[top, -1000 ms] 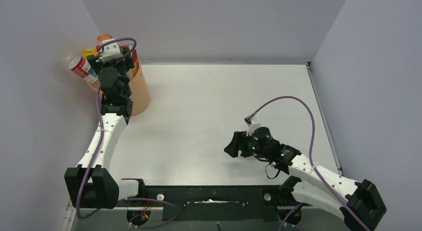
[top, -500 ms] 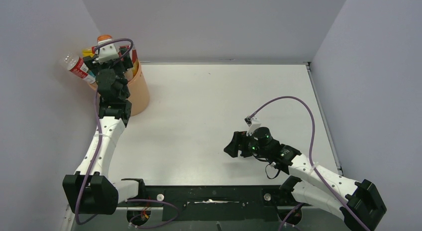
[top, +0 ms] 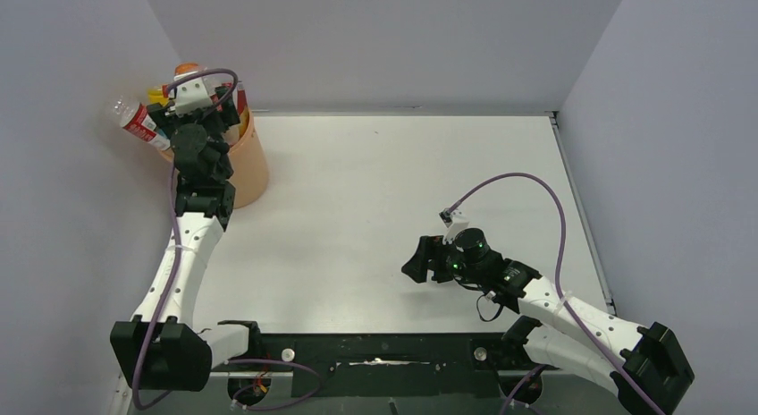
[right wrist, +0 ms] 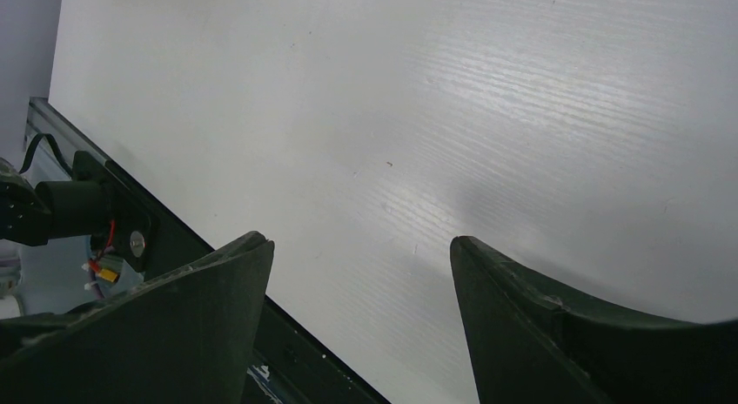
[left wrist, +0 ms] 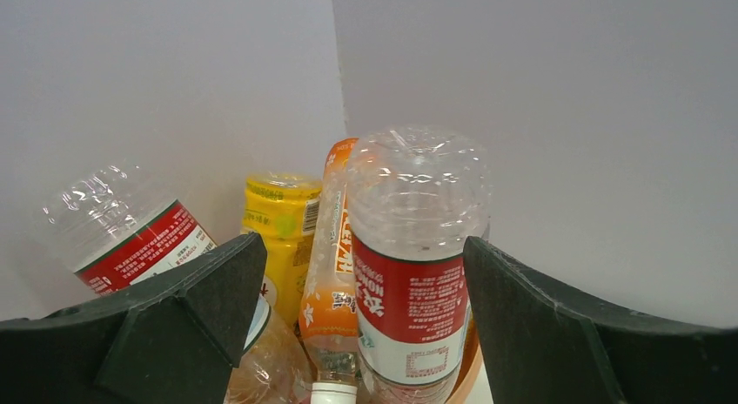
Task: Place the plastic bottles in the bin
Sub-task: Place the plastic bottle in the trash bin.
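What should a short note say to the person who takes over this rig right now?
Left hand: open, above the round peach-orange plastic bin, its fingers either side of a clear red-labelled plastic bottle standing bottom-up in the pile.
Right hand: open, empty, over the white table.
Done: all visible bottles are in the bin, piled above its rim.
To do: no bottle shows on the table; perhaps settle the other red-labelled bottle leaning over the rim.

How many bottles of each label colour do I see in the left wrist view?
Red-label bottles: 2
Yellow-label bottle: 1
Orange-label bottle: 1
Clear bottle with label hidden: 1
Total: 5
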Robot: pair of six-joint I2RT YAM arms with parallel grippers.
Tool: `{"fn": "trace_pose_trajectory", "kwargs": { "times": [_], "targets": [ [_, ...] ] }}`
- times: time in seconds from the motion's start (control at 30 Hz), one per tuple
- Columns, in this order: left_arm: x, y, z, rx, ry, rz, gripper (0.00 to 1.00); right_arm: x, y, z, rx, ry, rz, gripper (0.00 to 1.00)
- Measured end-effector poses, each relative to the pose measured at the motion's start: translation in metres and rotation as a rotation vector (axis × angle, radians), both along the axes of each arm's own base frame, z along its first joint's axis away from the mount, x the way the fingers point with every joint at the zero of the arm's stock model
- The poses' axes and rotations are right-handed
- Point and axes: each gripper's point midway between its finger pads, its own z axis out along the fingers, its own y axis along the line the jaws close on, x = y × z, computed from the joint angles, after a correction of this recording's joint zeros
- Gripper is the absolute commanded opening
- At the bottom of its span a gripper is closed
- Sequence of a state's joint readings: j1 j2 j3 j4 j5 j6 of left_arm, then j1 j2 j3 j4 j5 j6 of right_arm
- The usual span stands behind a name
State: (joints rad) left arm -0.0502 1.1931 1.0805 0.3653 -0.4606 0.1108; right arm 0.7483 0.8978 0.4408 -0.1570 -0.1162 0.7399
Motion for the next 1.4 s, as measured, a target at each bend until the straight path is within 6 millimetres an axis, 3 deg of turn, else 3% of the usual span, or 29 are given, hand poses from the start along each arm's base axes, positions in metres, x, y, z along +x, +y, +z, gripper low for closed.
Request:
{"fn": "trace_pose_trajectory", "kwargs": {
  "times": [0.37,0.43,0.73,1.2,1.4],
  "targets": [
    [-0.03,-0.004,0.044,-0.044,-0.1,-0.025,0.85,0.0,0.001,0.001,0.006,-0.003,0.0,0.9],
    [-0.037,-0.005,0.05,-0.051,-0.113,-0.032,0.85,0.0,0.002,0.001,0.006,-0.003,0.002,0.98],
    [-0.057,-0.011,0.079,-0.082,-0.157,-0.078,0.85,-0.001,0.002,0.001,0.007,-0.002,0.003,0.98],
    [-0.059,-0.017,0.072,-0.106,-0.101,-0.117,0.86,-0.002,0.001,-0.004,0.003,0.003,0.002,0.98],
    [-0.066,-0.04,0.091,-0.145,-0.087,-0.252,0.86,-0.002,0.0,-0.004,0.0,0.002,0.0,0.98]
  ]
}}
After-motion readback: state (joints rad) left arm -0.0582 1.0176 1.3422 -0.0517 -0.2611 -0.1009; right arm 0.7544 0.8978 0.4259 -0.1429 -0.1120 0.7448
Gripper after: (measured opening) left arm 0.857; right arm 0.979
